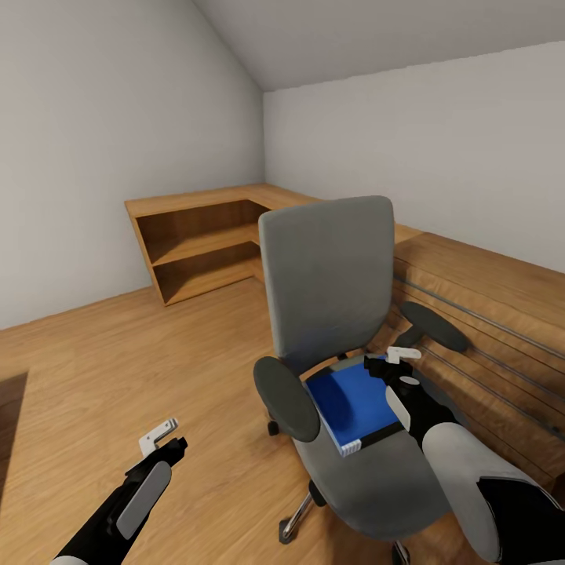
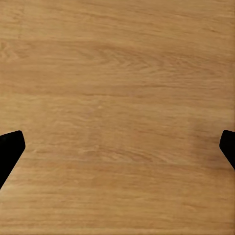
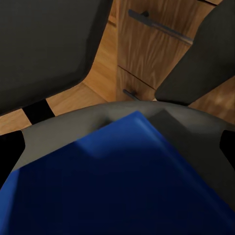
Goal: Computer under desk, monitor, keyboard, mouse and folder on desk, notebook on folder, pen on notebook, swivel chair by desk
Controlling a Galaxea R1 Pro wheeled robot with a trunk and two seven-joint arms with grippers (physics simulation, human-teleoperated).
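The swivel chair (image 1: 345, 369) stands on the wood floor (image 1: 118, 369), with the folder (image 1: 349, 402) lying on its seat. Behind the chair, in the room's corner, sits the low shelving (image 1: 200, 243). To the chair's right, just beside its armrest, runs a drawer unit (image 1: 486, 329) along the wall.

floor (image 1: 118, 369): light wood planks; bare boards also fill the left wrist view
on floor: swivel chair (image 1: 337, 314), standing upright on its chrome star base
on floor, far corner: low oak shelving (image 1: 204, 235) against the grey walls, L-shaped, shelves bare
on floor, right of chair: wood drawer unit (image 1: 486, 329) with long thin metal handles, just beside the chair
chair seat (image 1: 377, 479): grey, padded
on seat: blue folder (image 1: 349, 400), lying flat, black edge toward the front, covers the middle of the seat toward the backrest
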